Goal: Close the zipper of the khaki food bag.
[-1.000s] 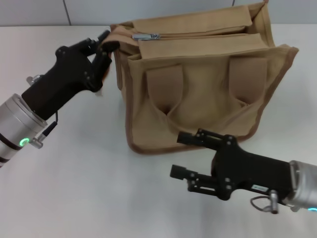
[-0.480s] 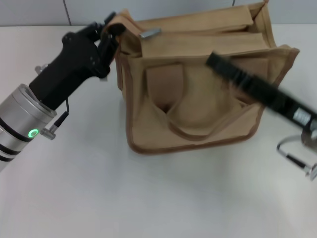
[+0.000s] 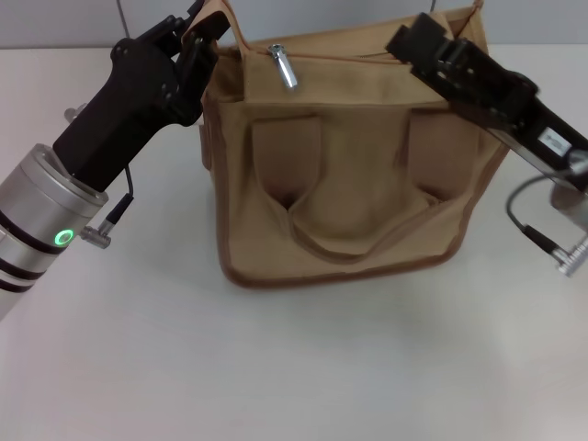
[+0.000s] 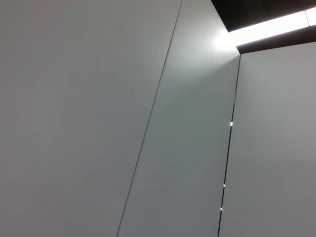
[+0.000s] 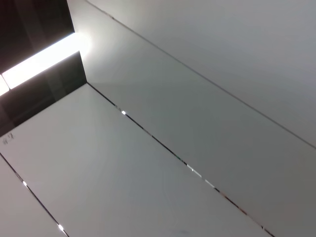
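— So, where does the khaki food bag [image 3: 344, 175] stand?

— Upright on the white surface [image 3: 276, 367], in the middle of the head view, its two strap patches and looped handle facing the camera.

— And the zipper [image 3: 326, 57]?

— It runs along the top edge of the bag. Its silver pull [image 3: 285, 67] sits near the bag's left end and hangs over the front edge.

— What is the left hand [image 3: 197, 26] doing?

— It is at the bag's upper left corner, clenched on the fabric there, which is drawn up into a peak between the fingers.

— The right hand [image 3: 418, 41]?

— It lies over the bag's top right corner, touching or just above the cloth. Whether its fingers are apart or together, I cannot tell.

— Do the wrist cameras help?

— No. Both show only pale panels with seams and a bright light strip [image 4: 269, 27].
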